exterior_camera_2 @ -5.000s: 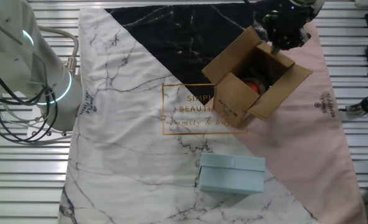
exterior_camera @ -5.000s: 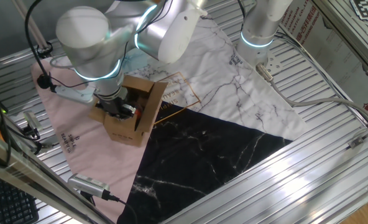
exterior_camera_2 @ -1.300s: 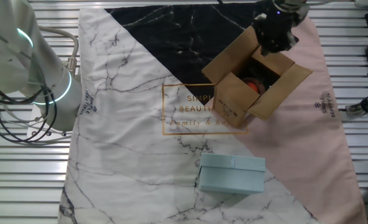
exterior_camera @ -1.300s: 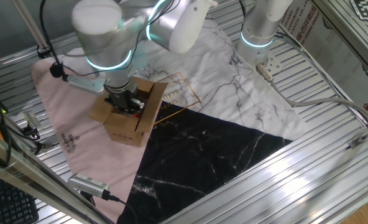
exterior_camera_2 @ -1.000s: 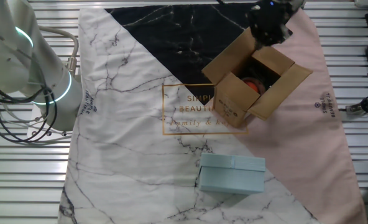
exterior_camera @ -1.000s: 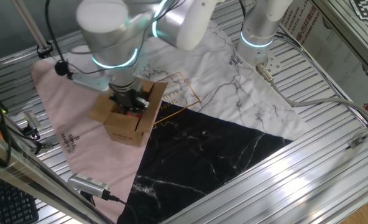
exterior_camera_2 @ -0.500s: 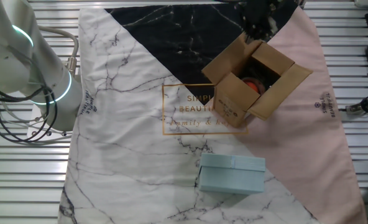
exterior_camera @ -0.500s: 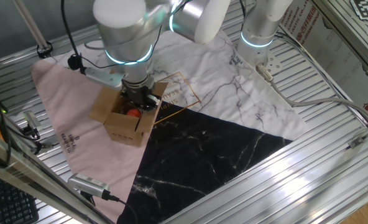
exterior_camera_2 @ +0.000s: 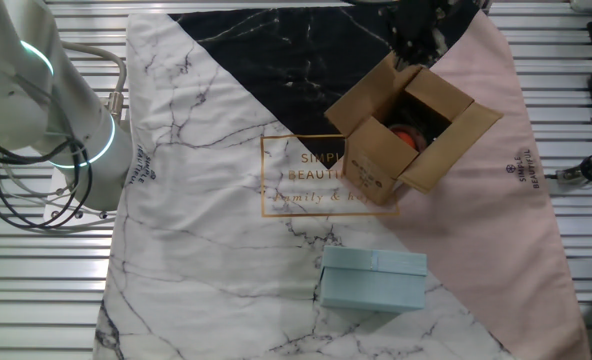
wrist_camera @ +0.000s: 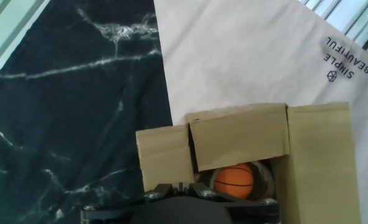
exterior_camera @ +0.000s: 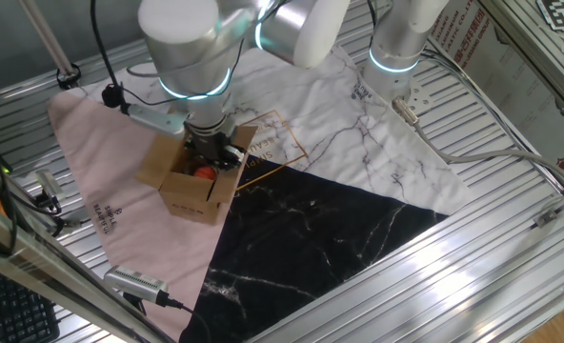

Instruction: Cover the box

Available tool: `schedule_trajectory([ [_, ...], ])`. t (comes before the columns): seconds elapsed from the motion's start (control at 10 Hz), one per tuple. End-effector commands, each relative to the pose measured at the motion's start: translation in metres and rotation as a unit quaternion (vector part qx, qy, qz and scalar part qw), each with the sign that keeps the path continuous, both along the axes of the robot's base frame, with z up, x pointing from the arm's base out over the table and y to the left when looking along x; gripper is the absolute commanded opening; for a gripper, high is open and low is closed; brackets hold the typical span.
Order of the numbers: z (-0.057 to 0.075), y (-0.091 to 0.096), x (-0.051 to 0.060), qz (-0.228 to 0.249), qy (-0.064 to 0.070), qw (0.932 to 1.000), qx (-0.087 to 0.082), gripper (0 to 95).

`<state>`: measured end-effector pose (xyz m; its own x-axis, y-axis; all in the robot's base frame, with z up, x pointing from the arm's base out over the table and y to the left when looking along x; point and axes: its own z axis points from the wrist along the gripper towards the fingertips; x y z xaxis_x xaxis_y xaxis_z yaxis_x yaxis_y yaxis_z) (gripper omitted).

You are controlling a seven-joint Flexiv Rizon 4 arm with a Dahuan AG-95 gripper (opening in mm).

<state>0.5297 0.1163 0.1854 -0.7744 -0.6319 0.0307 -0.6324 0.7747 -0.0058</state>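
Observation:
The box (exterior_camera: 189, 195) is a small brown carton standing open on the cloth, with its top flaps up or spread outward. In the other fixed view the box (exterior_camera_2: 372, 166) shows dark print on one side and an orange ball (exterior_camera_2: 408, 133) inside. My gripper (exterior_camera: 212, 153) hangs over the box's opening, beside the tall upright flap (exterior_camera: 237, 148). In the other fixed view the gripper (exterior_camera_2: 414, 45) is at the flap nearest the black cloth. The hand view shows the box (wrist_camera: 240, 134) below, the orange ball (wrist_camera: 234, 180), and my gripper (wrist_camera: 179, 185) with fingers together, holding nothing.
A light blue lidded box (exterior_camera_2: 373, 280) lies on the white marble part of the cloth. A second arm's base (exterior_camera_2: 51, 110) stands at the cloth's edge. A cabled grey device (exterior_camera: 135, 281) lies near the front rail. The cloth is pink, white marble and black marble.
My gripper has travelled across the box's opening, from the pink-cloth side toward the flap by the black cloth. It has barely moved in the last half second. The box stays put.

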Motion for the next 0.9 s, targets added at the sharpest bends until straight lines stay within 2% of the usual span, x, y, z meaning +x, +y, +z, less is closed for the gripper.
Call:
schedule_trajectory([
  [0.1,0.0000,0.0006,0.0012,0.001,0.000,1.0000,0.005,0.0],
  [0.2,0.0000,0.0006,0.0012,0.006,-0.002,0.9999,0.010,0.0],
  [0.4,0.0000,0.0006,0.0012,0.009,-0.007,0.9999,0.002,0.0],
  [0.5,0.0000,0.0006,0.0012,0.020,-0.014,0.9997,0.004,0.0],
  [0.6,0.0000,0.0006,0.0012,0.034,-0.019,0.9989,0.024,0.0],
  [0.7,0.0000,0.0006,0.0012,0.054,-0.019,0.9974,0.043,0.0],
  [0.8,0.0000,0.0006,0.0012,0.061,-0.022,0.9969,0.044,0.0],
  [0.9,0.0000,0.0006,0.0012,0.044,-0.019,0.9983,0.033,0.0],
])
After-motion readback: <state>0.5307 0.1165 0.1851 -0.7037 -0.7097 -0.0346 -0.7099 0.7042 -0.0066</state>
